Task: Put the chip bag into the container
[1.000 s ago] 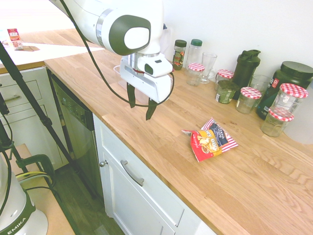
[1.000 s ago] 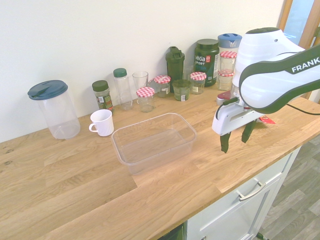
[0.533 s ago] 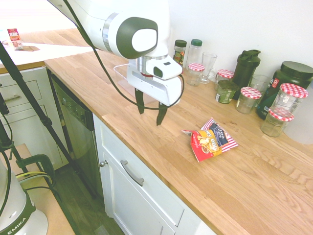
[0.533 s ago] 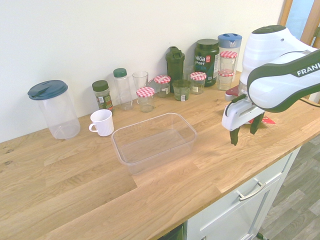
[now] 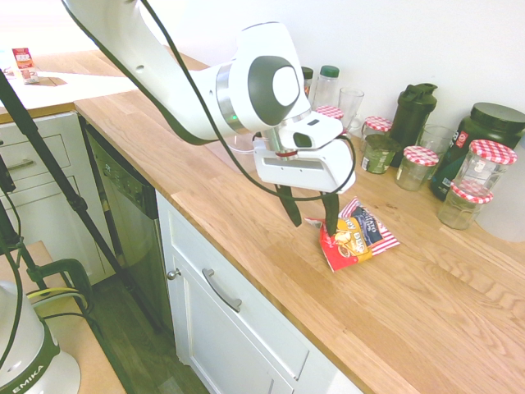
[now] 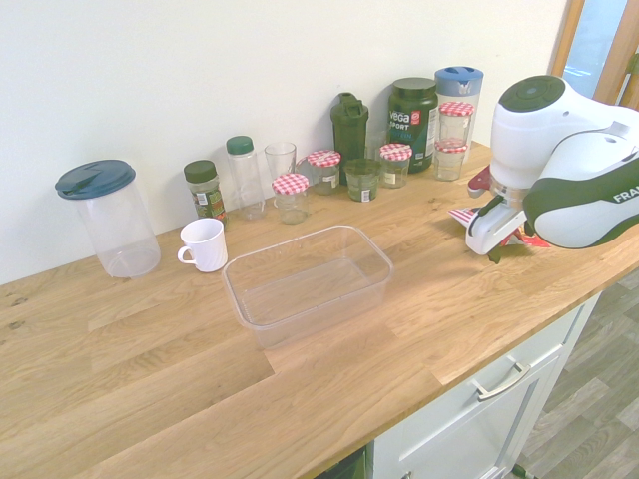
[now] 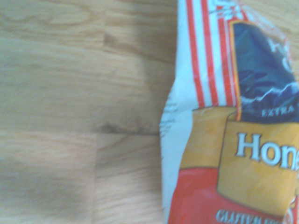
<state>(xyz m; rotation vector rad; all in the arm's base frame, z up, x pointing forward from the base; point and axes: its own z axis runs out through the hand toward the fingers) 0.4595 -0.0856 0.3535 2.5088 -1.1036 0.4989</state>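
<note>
Red and yellow foil, with a dark blue panel and striped end, makes the chip bag [image 5: 353, 240]; it lies flat on the surface [image 5: 435, 312], well apart from the container [image 6: 312, 291]. The tool [image 5: 312, 220] is at that side of the bag which faces the container, so the bag lies mostly beyond the tool, on the side away from the container. In the first exterior view one finger overlaps the bag's red part; if it is touching, I cannot tell.

The bag's long axis seems to run slanting across the line to the container: the red end is toward the front edge of the surface, the striped end toward the wall. The coming move, in my judgement, needs a small shift farther from the container, so that the bag comes between the fingers, and then a descent.

The arm [image 5: 262, 90] reaches in from the side away from the container, with its wrist bent and the tool pointing down. The tool is released, its fingers spread, and it grasps nothing. The bag is outside the container, and the grasp is not yet made.
</note>
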